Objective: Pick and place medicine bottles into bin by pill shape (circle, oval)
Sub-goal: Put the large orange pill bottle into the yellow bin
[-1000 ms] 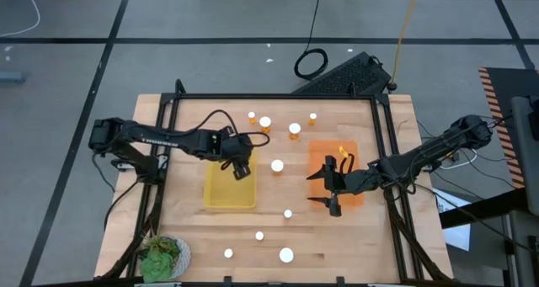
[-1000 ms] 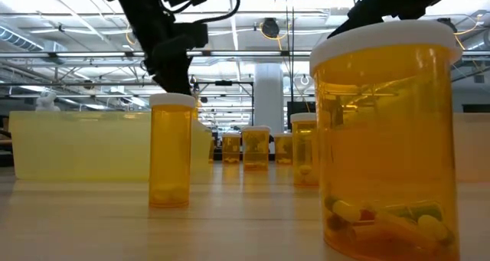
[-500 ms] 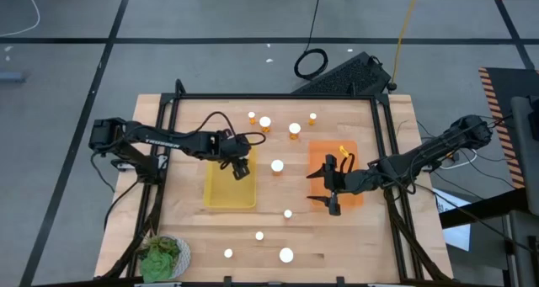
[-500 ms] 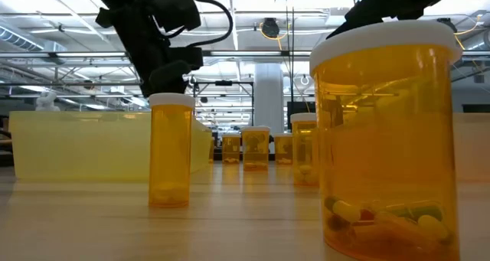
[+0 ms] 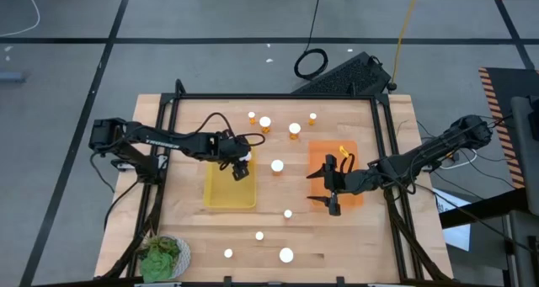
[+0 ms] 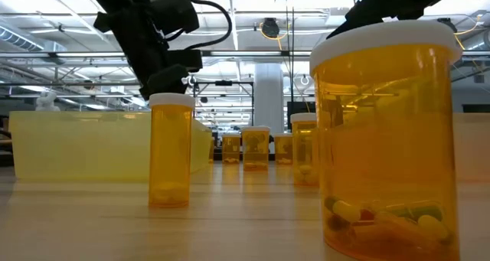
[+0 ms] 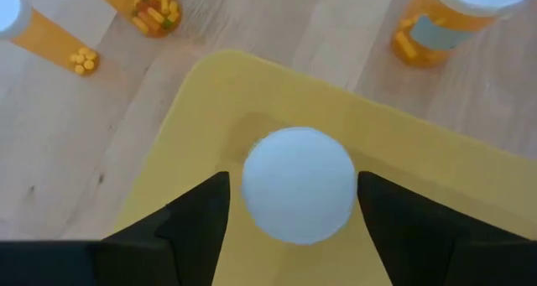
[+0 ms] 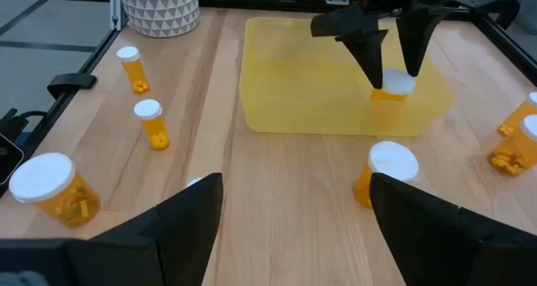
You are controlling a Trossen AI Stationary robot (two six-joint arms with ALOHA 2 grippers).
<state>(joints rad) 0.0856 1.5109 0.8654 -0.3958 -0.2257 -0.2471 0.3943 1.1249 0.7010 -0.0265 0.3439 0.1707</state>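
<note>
So the left gripper [image 8: 390,55] is seen spread apart above a white-capped bottle [image 7: 298,184], which is now stood upright in the upper right corner of the yellow tray [image 5: 227,194] as shown from above. Compared with a second ago, the arm has been lowered a bit in the low view, and the bottle looks to have been let go. A sliver of gap can be made out on both sides of the cap from the wrist, though contact on one side can't be fully ruled out from that angle. That'd mean one more bottle is sorted and another pick is due. The right gripper [image 5: 314,188] is parked wide open and empty over the left edge of the orange tray [image 5: 324,148], right of center. Plenty of loose bottles are left on the table [image 5: 370,236]: one [image 5: 277,165] just right of the yellow tray, one [image 5: 288,213] lower center, plus a cluster near the top. Nothing is really blocked, but the one beside the tray sits close to the left arm's exit path. A plant [image 5: 162,255] is tucked in the lower left, well clear.
</note>
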